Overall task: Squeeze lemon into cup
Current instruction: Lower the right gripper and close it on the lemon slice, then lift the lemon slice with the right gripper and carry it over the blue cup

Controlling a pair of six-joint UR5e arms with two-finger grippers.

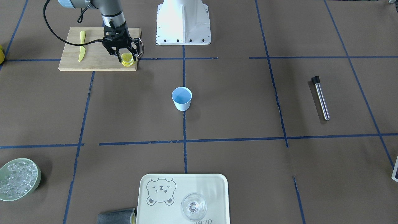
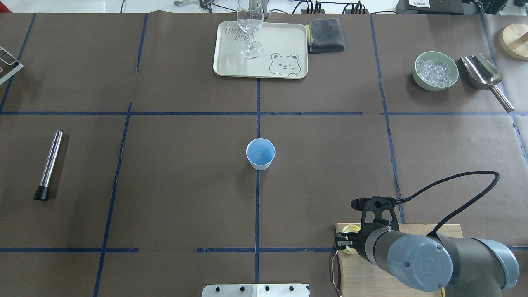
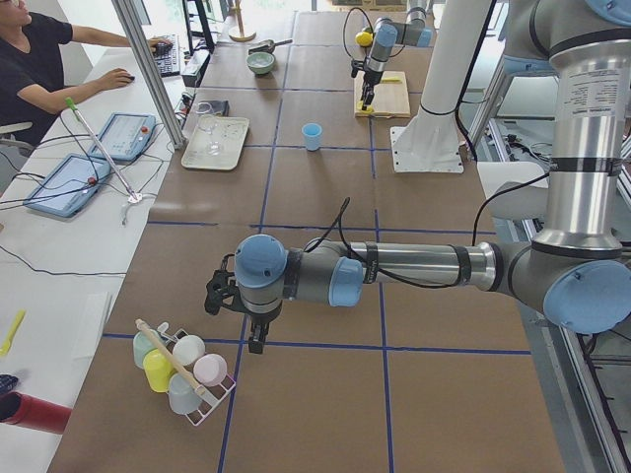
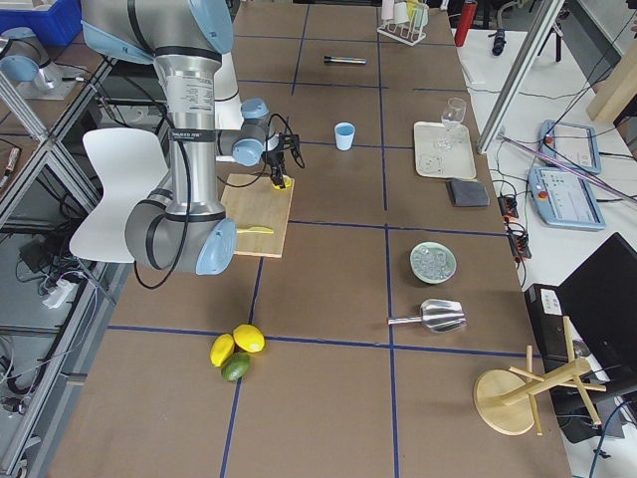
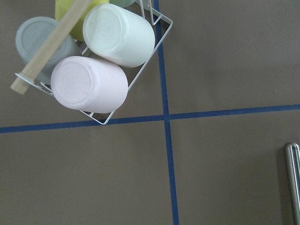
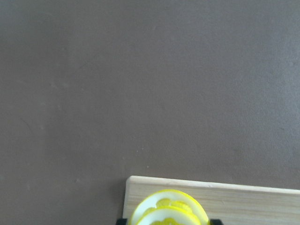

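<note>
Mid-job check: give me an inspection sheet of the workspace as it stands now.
Surface: brown-papered table with a blue tape grid; no spills seen.
Job's things: lemon slices stacked at the cutting board corner; cup upright at table centre, apart from them.
Clutter: yellow knife on the board; steel bar; ice bowl; tray carrying a glass; grey cloth; scoop.
Grippers: right gripper straddles the slices, grip not confirmable; left gripper near a cup rack, state not judged.
Cables: black cable loops from the right gripper.
Surroundings: operator at a side desk.
</note>
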